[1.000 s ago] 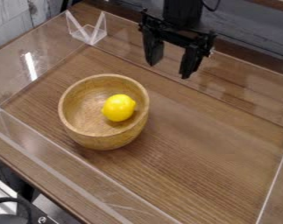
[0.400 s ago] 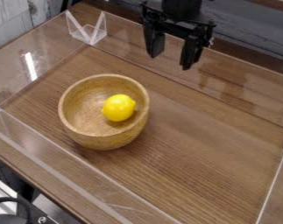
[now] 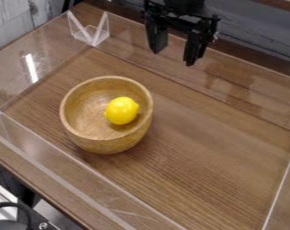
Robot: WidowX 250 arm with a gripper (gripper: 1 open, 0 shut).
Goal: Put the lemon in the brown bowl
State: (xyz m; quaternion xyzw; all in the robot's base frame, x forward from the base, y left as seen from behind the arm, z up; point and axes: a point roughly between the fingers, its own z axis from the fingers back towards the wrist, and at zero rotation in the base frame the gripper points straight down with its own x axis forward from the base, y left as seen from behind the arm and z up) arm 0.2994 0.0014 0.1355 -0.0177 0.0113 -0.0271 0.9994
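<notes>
The lemon (image 3: 122, 110) looks light, firm, perhaps slippery; grip its middle. The tool (image 3: 179, 54), near the counter's (image 3: 195, 144) far edge, seems spread.

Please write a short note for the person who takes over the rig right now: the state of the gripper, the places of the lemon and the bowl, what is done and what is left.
Gripper: open, nothing between its fingers, above the far side of the table, away from the bowl.
Lemon: inside the brown bowl, resting toward its right side in the picture.
Done: the lemon is in the bowl, and the gripper is clear of both.
Left: nothing more that I can see; probably only parking the arm.
</notes>
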